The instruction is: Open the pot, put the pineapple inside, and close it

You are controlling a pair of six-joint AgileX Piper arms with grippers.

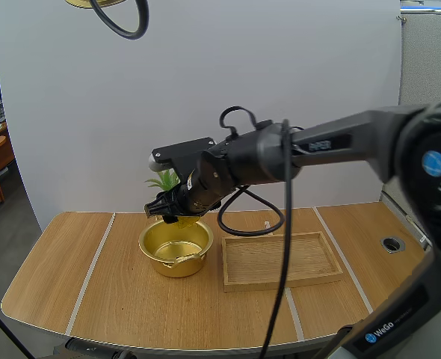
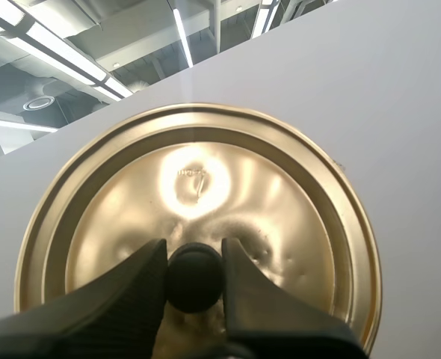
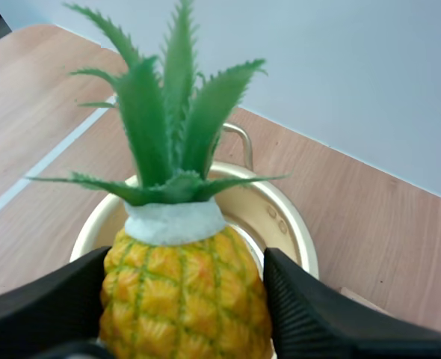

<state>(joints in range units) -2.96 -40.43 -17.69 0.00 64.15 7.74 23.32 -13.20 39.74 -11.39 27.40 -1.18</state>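
The gold pot (image 1: 155,258) stands uncovered on the table's middle left. My right gripper (image 1: 173,207) hangs just above its rim, shut on the pineapple (image 1: 164,180), whose green leaves point toward the back. In the right wrist view the black fingers (image 3: 48,303) pinch the yellow pineapple (image 3: 183,288) on both sides over the pot (image 3: 288,224). My left gripper (image 2: 194,258) is shut on the black knob (image 2: 195,278) of the gold lid (image 2: 198,179), held high up. An edge of that lid (image 1: 93,3) shows at the top of the high view.
A shallow wooden tray (image 1: 280,283) lies on the table just right of the pot. The table's front edge (image 1: 176,345) curves near the arms' bases. A round grommet hole (image 1: 392,244) sits at the far right.
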